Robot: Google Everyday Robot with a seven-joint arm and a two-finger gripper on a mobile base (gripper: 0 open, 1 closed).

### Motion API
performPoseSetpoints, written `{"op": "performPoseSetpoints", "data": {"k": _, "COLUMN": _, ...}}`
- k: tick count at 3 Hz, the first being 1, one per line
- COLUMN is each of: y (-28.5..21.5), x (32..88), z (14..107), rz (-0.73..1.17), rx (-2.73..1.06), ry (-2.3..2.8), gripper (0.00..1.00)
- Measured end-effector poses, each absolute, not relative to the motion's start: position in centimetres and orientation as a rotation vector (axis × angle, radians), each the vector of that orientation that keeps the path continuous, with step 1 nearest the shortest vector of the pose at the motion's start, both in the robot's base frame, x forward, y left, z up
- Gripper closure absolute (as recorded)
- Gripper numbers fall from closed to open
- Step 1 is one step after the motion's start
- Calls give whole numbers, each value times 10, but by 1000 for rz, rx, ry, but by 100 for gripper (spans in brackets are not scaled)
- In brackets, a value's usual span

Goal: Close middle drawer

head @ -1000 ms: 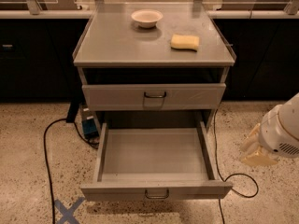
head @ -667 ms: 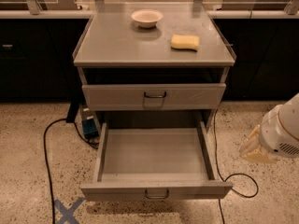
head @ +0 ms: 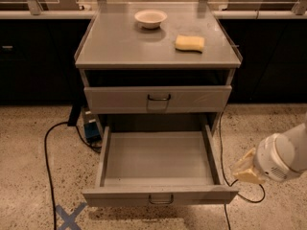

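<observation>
Item: grey metal cabinet with a flat counter [head: 120, 47] on top; it stands on a speckled terrazzo floor [head: 24, 186] before a row of dark units.

On the counter: a small white round bowl [head: 150, 18] near the back edge, about midway along it; a yellow rectangular sponge [head: 190, 43] toward the right edge, nearer the front right corner than the back one; the two are apart.

Below the front edge: a dark open slot; under it a taller-fronted grey drawer [head: 192, 99] with a dark loop handle, nearly flush.

The middle drawer [head: 158, 159], wide, shallow, grey metal, lies lowest in view; it is pulled far out beyond the counter's front edge, with its tray bare; a small dark loop handle [head: 160, 200] sits at the centre of its low front panel.

Gripper [head: 245, 169]: pale yellow, on a white rounded arm end; it is out past the counter's right edge, just beside the drawer's front right corner and not touching it; it is pressed together.

Floor, left of the cabinet: a black cable [head: 46, 147]; a blue tape cross [head: 68, 217].
</observation>
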State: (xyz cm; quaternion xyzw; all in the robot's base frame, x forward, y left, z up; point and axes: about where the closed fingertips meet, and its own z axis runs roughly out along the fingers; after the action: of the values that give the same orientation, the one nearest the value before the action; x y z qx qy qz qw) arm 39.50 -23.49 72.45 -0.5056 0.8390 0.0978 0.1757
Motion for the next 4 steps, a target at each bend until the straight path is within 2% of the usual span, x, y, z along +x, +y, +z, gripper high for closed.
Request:
{"op": "performPoseSetpoints", "data": {"k": 2, "y": -190, "x": 381, "z": 621, "rz": 607, "rx": -1385, "ry": 2372, "gripper": 100}}
{"op": "performPoseSetpoints", "data": {"k": 3, "y": -175, "x": 360, "z": 599, "rz": 706, "rx": -1437, "ry": 2353, "gripper": 100}}
{"op": "performPoseSetpoints", "data": {"k": 4, "y": -175, "x": 360, "z": 599, "rz": 706, "rx": -1437, "ry": 2353, "gripper": 100}}
